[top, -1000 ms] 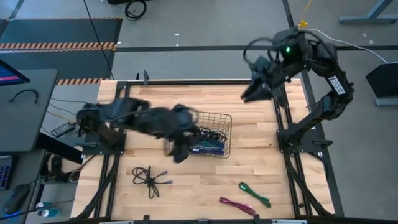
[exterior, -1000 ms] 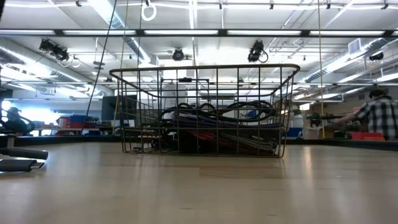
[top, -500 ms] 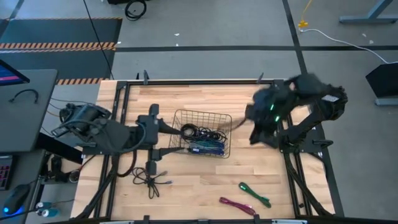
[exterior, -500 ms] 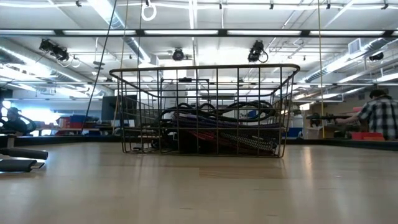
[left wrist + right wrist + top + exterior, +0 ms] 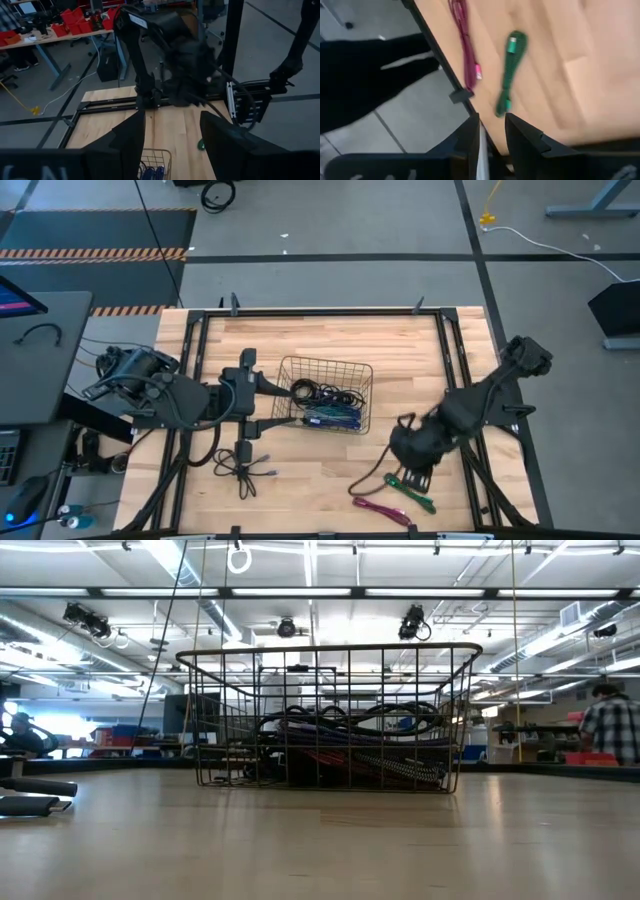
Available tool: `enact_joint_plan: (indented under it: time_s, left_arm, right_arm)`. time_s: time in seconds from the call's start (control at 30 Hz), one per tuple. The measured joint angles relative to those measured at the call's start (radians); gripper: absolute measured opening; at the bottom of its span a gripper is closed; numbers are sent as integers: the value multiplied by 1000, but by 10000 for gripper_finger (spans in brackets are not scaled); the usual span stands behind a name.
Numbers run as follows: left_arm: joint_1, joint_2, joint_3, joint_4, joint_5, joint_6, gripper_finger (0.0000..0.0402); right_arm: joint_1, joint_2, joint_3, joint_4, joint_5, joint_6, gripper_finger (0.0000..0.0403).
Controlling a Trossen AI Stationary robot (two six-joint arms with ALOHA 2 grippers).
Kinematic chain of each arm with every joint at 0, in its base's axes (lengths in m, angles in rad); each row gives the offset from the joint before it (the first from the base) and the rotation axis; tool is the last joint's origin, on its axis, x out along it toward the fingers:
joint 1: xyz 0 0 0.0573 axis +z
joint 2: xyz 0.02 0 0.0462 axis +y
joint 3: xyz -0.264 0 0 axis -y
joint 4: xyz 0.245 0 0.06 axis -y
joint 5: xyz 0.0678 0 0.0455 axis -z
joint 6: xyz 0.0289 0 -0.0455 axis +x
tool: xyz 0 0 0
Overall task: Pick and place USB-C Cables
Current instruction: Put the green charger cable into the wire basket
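A folded green USB-C cable [image 5: 411, 492] and a folded magenta USB-C cable [image 5: 380, 508] lie close together, apart from each other as far as I can tell, on the bare wood near the front edge of the bench, toward its front right corner; a loosely coiled black USB-C cable [image 5: 240, 465] lies near the front edge toward the left. The rest of the coiled cables, black and silver-blue among them, already sit inside the rectangular wire basket [image 5: 354, 367] at the middle of the bench. The right gripper [image 5: 412, 462] is coming down toward the green cable, still well above it, and its wrist view shows both stray cables beyond its dark fingers [image 5: 525, 136], which stand a narrow gap apart and pinch nothing. The left gripper [image 5: 258, 401] rests beside the basket's left wall, between it and the left edge, its fingers [image 5: 132, 134] part open and empty. The step in hand looks like the right arm's approach to the green cable. The next move calls for widening the fingers, lining them across the thin bundle, descending to the wood and pinching it, taking care not to catch the magenta cable alongside, before carrying it to the basket.
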Motion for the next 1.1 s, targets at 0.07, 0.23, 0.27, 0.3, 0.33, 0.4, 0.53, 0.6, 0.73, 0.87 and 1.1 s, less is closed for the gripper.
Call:
enact_joint_plan:
  time_s: [0.07,0.23,0.27,0.3,0.33,0.4,0.53,0.6,0.73,0.87,1.1]
  left_arm:
    - [0,0,0,1,0,0,194]
    - [0,1,0,4,0,-13,194]
    - [0,2,0,5,0,-16,194]
    - [0,3,0,4,0,-21,194]
    - [0,3,0,4,1,-29,194]
    - [0,3,0,5,1,-43,194]
    - [0,3,0,4,1,-59,194]
    - [0,3,0,5,1,-74,194]
    - [0,3,0,5,1,-98,194]
    - [0,3,0,5,1,-118,194]
    - [0,3,0,7,1,-117,194]
  right_arm:
    - [39,0,-68,103,31,68,98]
    - [120,0,-223,295,109,227,102]
    - [133,0,-249,324,109,250,105]
    - [145,0,-276,353,109,270,109]
    - [155,0,-298,380,109,287,113]
    - [171,0,-335,433,105,307,123]
    - [188,0,-388,495,107,332,151]
    - [191,0,-412,528,116,340,167]
    - [193,9,-473,606,121,340,195]
    - [200,29,-547,711,121,340,214]
    - [206,115,-599,771,112,303,220]
